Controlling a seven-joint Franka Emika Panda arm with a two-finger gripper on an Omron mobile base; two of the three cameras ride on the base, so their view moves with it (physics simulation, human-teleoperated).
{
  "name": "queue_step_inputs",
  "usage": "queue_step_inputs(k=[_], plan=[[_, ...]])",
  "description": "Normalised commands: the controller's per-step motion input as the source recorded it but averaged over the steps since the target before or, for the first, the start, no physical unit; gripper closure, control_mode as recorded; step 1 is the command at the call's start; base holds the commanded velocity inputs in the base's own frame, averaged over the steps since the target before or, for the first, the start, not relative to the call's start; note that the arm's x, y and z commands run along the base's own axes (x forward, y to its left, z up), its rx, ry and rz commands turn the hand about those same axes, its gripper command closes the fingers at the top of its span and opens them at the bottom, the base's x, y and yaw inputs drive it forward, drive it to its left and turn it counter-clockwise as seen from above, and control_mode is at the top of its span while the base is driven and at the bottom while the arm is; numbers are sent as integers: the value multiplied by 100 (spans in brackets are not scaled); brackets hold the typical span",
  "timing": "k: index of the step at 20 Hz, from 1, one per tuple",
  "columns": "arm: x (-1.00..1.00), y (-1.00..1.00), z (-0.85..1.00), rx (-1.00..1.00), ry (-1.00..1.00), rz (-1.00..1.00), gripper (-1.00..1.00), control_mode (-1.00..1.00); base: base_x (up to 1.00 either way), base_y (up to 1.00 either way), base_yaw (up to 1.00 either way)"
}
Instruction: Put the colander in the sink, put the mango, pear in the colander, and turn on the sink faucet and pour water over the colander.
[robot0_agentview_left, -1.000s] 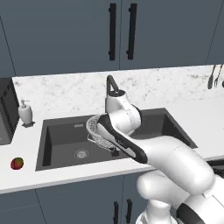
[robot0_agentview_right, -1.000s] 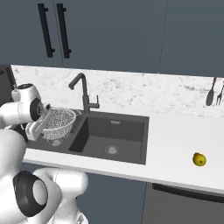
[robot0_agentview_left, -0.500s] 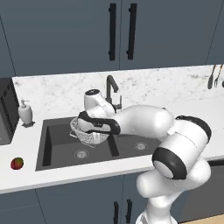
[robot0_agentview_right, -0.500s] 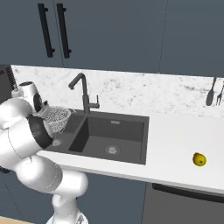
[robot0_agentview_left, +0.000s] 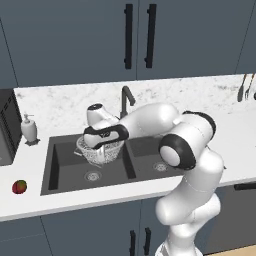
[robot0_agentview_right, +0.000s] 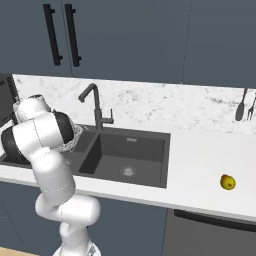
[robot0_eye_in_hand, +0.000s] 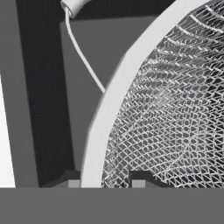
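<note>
Sink (robot0_agentview_left: 55, 167); colander (robot0_eye_in_hand: 175, 113) rim between fingers (robot0_eye_in_hand: 140, 180)

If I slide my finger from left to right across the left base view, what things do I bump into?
Mango → soap bottle → colander → sink faucet → right basin's drain → hanging utensils.

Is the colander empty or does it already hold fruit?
Empty. The hand view shows bare mesh inside the colander; the mango lies on the counter left of the sink, the pear on its right.
</note>
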Motion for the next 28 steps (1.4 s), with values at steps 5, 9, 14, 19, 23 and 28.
queue_step_inputs(k=[5, 9, 14, 19, 23, 28], plan=[[7, 2, -39, 0, 0, 0, 100, -100, 0, 0, 0], [0, 11, -39, 1, 0, 0, 100, -100, 0, 0, 0], [2, 5, -29, 1, 0, 0, 100, -100, 0, 0, 0], [10, 2, -20, 0, 0, 0, 100, -100, 0, 0, 0], [28, 2, -12, 0, 0, 0, 100, -100, 0, 0, 0], [11, 18, -22, 6, 0, 0, 100, -100, 0, 0, 0]])
